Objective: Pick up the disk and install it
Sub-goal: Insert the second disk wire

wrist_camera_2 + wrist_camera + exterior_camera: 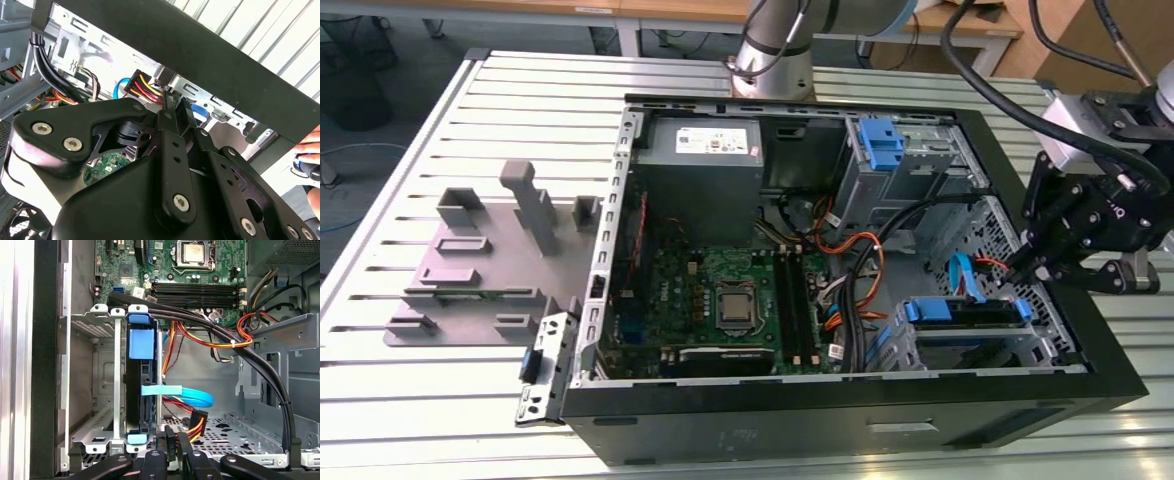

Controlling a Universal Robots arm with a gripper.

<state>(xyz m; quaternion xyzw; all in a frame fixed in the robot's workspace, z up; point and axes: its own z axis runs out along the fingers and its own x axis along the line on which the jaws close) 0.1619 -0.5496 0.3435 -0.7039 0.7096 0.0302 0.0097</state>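
I have the gripper (1062, 262) hanging over the edge of the open case (854, 440) on the exterior view's right, just above the metal drive cage (961, 330). In both wrist views its fingers (170, 442) come together at their tips with nothing between them, so I read the claw as narrow and empty.

The disk (139, 385) sits in the cage (95, 390), standing on edge between the cage's metal walls. In the first wrist view I see its dark thin side with blue rail caps at both ends, and its long axis runs from the gripper's end of the cage toward the motherboard (200, 270). In the exterior view the disk (967, 312) shows as a dark slab with blue rails, lying along the exterior view's left-right direction.

A light blue data cable (192, 396) and a yellow, red and black power plug (197, 422) lie just beside the disk, near the fingertips. Black cables (240, 355) arch over the bay
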